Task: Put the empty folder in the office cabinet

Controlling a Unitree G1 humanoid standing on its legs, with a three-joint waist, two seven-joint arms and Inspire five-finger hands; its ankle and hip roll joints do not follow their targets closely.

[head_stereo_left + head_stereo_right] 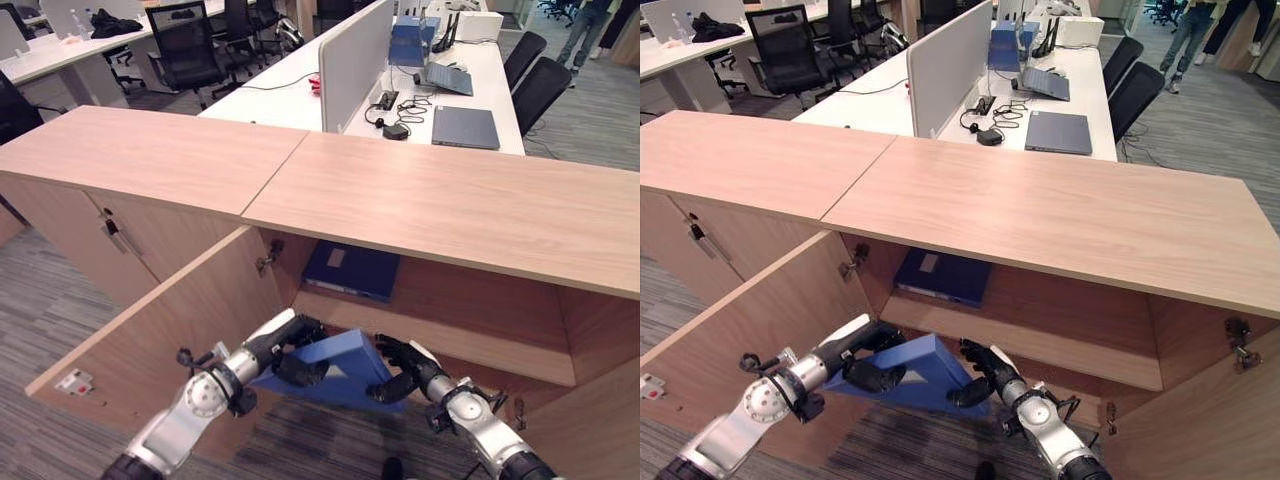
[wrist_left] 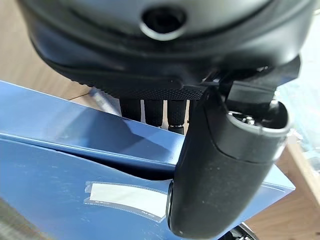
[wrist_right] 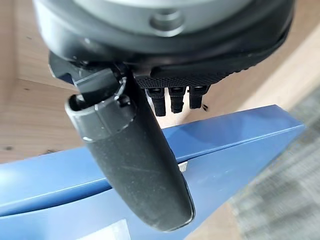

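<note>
A light blue folder (image 1: 340, 362) hangs tilted in the mouth of the open wooden cabinet (image 1: 470, 345), below its inner shelf. My left hand (image 1: 297, 352) is shut on the folder's left end, thumb (image 2: 225, 175) on the front face and fingers behind the blue cover (image 2: 75, 165). My right hand (image 1: 404, 368) is still open around the right end, thumb (image 3: 135, 165) in front of the cover (image 3: 230, 142) with the fingers behind. A darker blue folder (image 1: 350, 268) lies flat on the shelf inside.
The cabinet door (image 1: 165, 335) stands swung open at the left, close to my left arm. A closed cabinet (image 1: 90, 235) adjoins it. Behind the wooden top (image 1: 430, 200) are a desk with a laptop (image 1: 465, 126), a divider (image 1: 350, 55) and office chairs (image 1: 190, 45).
</note>
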